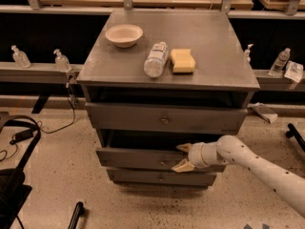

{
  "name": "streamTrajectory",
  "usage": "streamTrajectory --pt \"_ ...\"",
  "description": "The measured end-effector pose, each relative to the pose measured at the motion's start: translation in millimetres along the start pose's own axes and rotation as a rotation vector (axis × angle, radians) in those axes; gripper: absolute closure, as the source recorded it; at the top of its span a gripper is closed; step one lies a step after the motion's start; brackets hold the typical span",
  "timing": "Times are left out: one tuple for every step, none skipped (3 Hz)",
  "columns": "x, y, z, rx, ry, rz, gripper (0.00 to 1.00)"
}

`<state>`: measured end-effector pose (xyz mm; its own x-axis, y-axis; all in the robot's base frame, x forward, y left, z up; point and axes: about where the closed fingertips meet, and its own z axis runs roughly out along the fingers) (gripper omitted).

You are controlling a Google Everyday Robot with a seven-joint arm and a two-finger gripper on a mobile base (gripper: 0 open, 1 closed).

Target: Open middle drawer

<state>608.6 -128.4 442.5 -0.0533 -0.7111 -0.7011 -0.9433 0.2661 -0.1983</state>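
Observation:
A grey metal cabinet (167,75) has three drawer fronts. The middle drawer (138,158) is a wide shallow grey front with a small round knob (163,162). It stands pulled out a little, with a dark gap above it. My gripper (182,156) is at the right part of this drawer's front, just right of the knob. Its tan fingers (183,165) are spread apart, one at the drawer's top edge and one lower on the front. The white arm comes in from the lower right. The top drawer (164,119) and the bottom drawer (159,178) are also pulled out a little.
On the cabinet top lie a white bowl (124,35), a plastic bottle (155,59) on its side and a yellow sponge (183,60). Small bottles (61,60) stand on a low ledge behind, left and right. Black cables and gear (14,142) are on the floor at left.

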Motion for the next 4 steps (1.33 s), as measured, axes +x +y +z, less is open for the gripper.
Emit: streamTrajectory --pt "11 9 0 -0.028 0.024 0.013 0.44" --pt "8 18 0 -0.054 0.024 -0.001 0.45" --pt "3 35 -3 -0.090 0.002 -0.005 0.48" --pt "-7 58 -15 -0.123 -0.044 -0.003 0.49"
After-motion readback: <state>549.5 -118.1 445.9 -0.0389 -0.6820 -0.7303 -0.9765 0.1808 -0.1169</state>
